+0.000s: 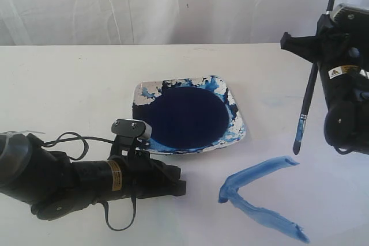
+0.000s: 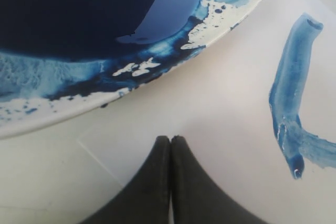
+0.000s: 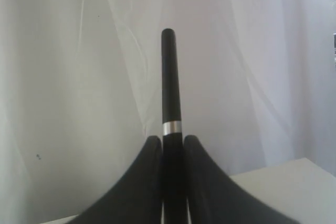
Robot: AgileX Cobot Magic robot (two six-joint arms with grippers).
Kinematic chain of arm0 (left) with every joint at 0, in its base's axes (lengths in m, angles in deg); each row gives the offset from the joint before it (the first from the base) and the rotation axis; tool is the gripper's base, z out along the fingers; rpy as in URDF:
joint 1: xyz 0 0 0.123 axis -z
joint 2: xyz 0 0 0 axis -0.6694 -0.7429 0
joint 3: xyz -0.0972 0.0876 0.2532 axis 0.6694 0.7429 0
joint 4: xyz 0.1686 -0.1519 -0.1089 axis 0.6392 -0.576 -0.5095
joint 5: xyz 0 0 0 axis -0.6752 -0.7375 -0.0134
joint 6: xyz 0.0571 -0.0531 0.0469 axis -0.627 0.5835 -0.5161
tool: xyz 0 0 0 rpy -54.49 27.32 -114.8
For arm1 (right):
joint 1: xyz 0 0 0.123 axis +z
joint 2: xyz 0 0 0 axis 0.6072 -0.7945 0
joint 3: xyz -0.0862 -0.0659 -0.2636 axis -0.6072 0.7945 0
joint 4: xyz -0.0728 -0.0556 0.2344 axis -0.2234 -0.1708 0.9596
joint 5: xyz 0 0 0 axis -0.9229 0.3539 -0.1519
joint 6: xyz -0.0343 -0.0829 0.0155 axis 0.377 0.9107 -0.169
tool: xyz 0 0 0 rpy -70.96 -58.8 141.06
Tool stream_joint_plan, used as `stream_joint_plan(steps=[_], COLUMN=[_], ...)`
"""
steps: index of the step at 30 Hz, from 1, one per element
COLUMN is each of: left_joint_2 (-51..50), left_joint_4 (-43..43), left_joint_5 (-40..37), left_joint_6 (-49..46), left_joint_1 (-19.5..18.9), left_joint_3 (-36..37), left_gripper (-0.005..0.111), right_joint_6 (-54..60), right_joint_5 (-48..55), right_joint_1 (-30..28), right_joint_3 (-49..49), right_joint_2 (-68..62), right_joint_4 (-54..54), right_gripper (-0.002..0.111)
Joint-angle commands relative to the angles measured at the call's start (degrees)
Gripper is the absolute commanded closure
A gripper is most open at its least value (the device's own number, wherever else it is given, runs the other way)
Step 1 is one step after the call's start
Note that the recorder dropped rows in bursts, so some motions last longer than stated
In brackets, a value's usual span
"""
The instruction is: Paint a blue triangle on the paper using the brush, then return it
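My right gripper is shut on the black brush and holds it near upright above the paper. The blue-stained tip hangs just above the upper end of the blue triangle, which shows as two mid-blue strokes meeting in a V. In the right wrist view the brush handle rises between the fingers of the right gripper. My left gripper hovers shut and empty over the paper by the dish's near edge; the left wrist view shows the left gripper and the blue strokes.
A white square dish with a dark navy paint pool sits mid-table, its rim smeared blue. A white draped cloth hangs behind. The left arm's cable hangs in loops from the arm.
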Motion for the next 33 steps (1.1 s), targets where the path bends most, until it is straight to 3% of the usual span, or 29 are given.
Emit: stream_joint_plan(steps=[1, 33], left_joint_2=[0.4, 0.4], left_joint_4=[0.1, 0.1], left_joint_5=[-1.1, -1.1], left_joint_6=[-0.1, -0.1], left_joint_1=[0.1, 0.1], left_joint_3=[0.2, 0.2], left_gripper=[0.107, 0.107], right_joint_6=[0.5, 4.1], right_joint_5=[-0.9, 8.6], right_joint_1=[-0.6, -0.6], right_joint_3=[-2.3, -4.6], right_joint_2=[-2.9, -6.8], right_joint_4=[0.0, 0.8], right_gripper=[0.108, 0.108])
